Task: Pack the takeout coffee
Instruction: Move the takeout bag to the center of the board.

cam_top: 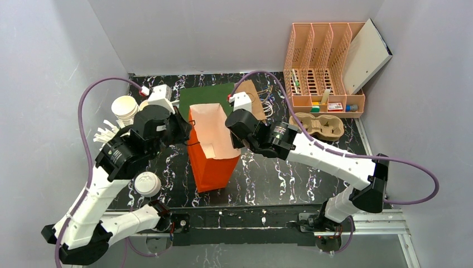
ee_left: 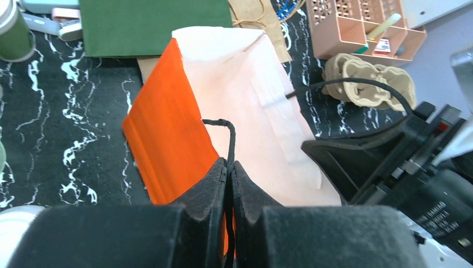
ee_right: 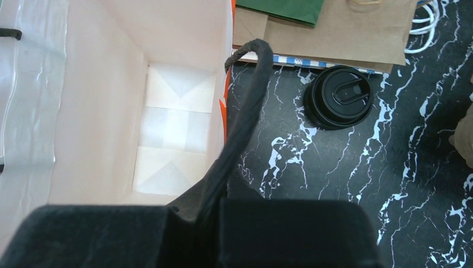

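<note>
An orange paper bag (cam_top: 215,153) stands open in the middle of the table, pale inside, with nothing on its floor (ee_right: 173,139). My left gripper (ee_left: 230,165) is shut on the black cord handle (ee_left: 230,137) at the bag's left rim. My right gripper (ee_right: 215,192) is shut on the other black cord handle (ee_right: 251,84) at the right rim. The takeout coffee (ee_right: 338,97) shows from above as a round black lid, standing on the table to the right of the bag. In the top view my right arm hides it.
Flat green (cam_top: 206,96) and brown (cam_top: 254,97) paper bags lie behind the orange one. A lidless green cup (ee_left: 12,33) and a stack of white cups (cam_top: 125,109) stand far left, a white lid (cam_top: 148,183) near left. A peach organizer (cam_top: 323,72) and cardboard cup carrier (cam_top: 318,125) sit back right.
</note>
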{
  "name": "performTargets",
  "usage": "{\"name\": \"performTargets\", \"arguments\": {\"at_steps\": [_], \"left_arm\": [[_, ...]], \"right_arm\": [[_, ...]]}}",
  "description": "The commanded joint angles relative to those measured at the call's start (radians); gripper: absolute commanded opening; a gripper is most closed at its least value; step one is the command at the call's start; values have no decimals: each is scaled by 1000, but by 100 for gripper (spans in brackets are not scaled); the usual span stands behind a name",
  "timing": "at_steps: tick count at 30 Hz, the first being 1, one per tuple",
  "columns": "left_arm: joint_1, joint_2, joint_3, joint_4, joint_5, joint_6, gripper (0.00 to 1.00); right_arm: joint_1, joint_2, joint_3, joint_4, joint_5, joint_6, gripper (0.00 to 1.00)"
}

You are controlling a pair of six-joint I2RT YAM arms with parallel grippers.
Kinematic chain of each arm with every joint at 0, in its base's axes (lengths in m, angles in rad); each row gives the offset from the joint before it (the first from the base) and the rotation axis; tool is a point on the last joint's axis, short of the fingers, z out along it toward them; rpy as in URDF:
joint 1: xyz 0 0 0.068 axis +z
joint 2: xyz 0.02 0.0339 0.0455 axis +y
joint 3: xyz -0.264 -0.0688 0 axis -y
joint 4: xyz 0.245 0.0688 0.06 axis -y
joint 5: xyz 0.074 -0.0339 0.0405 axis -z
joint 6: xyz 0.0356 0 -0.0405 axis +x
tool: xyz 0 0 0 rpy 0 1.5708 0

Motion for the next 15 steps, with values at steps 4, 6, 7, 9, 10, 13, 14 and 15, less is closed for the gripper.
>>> {"name": "performTargets", "arguments": {"at_steps": [4,6,7,9,10,13,14,15], "left_arm": [[4,90,103,-33,-112,70,5],[5,110,114,-27,-127,82,6],[4,120,121,-25,-139,89,6],[3,141,138,-29,-159,100,6],[4,152,147,-34,-168,106,7],[4,175,164,-35,-204,127,7],[4,181,168,-35,-217,137,7],[5,191,172,-36,-232,145,8]], "right_arm": [[1,-55,56,-34,94,67,1],[1,-61,55,-34,100,79,1],[1,-63,53,-30,98,83,1],[1,-64,50,-27,93,93,1],[1,-64,49,-24,88,93,1],[1,-58,53,-37,103,111,1],[2,-57,53,-35,104,110,1],[2,-57,54,-36,106,113,3]]}}
